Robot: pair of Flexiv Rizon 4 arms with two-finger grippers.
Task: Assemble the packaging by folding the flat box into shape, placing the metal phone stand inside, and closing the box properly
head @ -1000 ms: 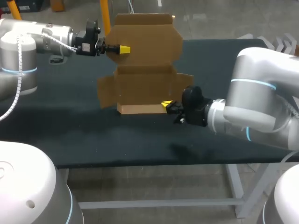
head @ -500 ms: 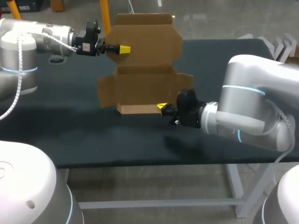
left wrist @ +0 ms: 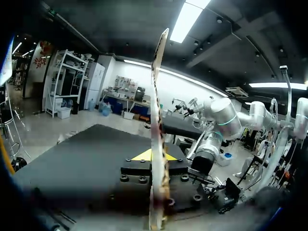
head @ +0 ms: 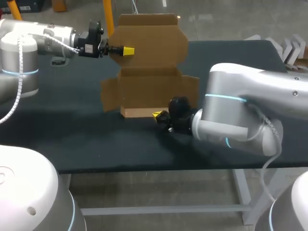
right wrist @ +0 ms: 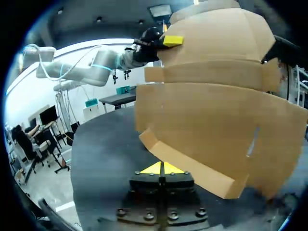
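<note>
Toward the far left of the dark table [head: 72,120], the left gripper [head: 126,50] comes in level from the left and is clamped on the left edge of the box [head: 149,86]. It grips the tall lid panel [head: 151,38], which stands upright at the far side. Its wrist view shows that panel edge-on [left wrist: 159,120], running straight up between the two yellow tips [left wrist: 142,155], one pressed to each face, so the narrow gap between them is filled by the cardboard. The box itself sits near the middle of the table, half formed. Its base lies open and side flaps [head: 109,94] spread out to left and right, with a low near wall [head: 142,112] along the front. The right gripper [head: 158,115] lies low over the table at the right end of that near wall, its arm coming in from the right. In its own wrist view the yellow tips [right wrist: 161,168] are drawn together with nothing between them, and the near wall [right wrist: 192,168] runs just ahead of them. Whether the tips touch the cardboard cannot be told.
</note>
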